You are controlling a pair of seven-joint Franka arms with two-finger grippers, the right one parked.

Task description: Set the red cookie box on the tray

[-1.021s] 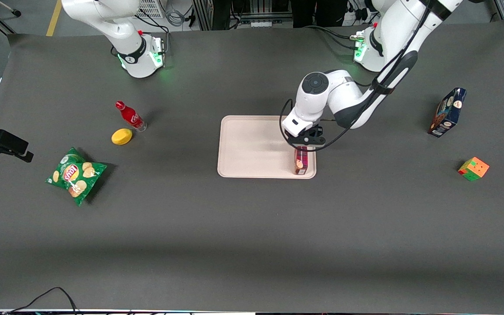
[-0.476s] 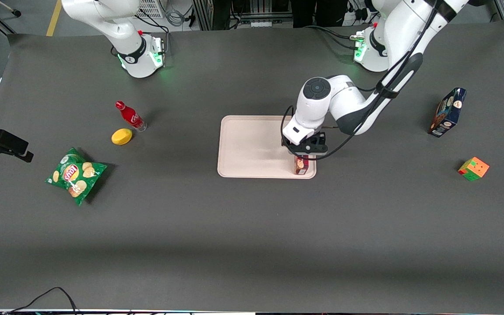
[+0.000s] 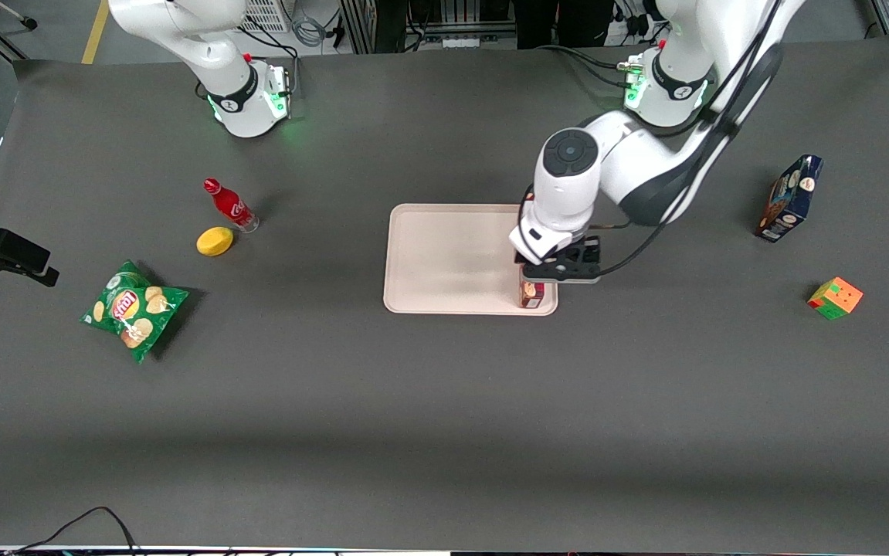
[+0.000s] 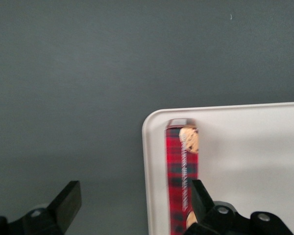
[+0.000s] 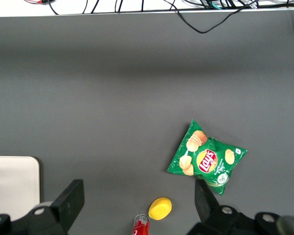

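The red cookie box (image 3: 531, 294) (image 4: 182, 171) lies in the tray (image 3: 444, 259) (image 4: 255, 156), along the short rim toward the working arm's end, with one end at the corner nearest the front camera. My left gripper (image 3: 561, 266) (image 4: 133, 190) hovers well above it, covering most of the box in the front view. The gripper is open and holds nothing. One finger (image 4: 200, 196) is over the box's edge and the other finger (image 4: 68, 200) is over bare table outside the tray.
Toward the working arm's end stand a dark blue snack box (image 3: 789, 198) and a colourful cube (image 3: 835, 298). Toward the parked arm's end are a red cola bottle (image 3: 229, 205), a yellow lemon (image 3: 215, 241) and a green chip bag (image 3: 134, 309).
My gripper has shifted toward the working arm's end and a little nearer the front camera, now covering more of the box. The box has stayed in the tray.
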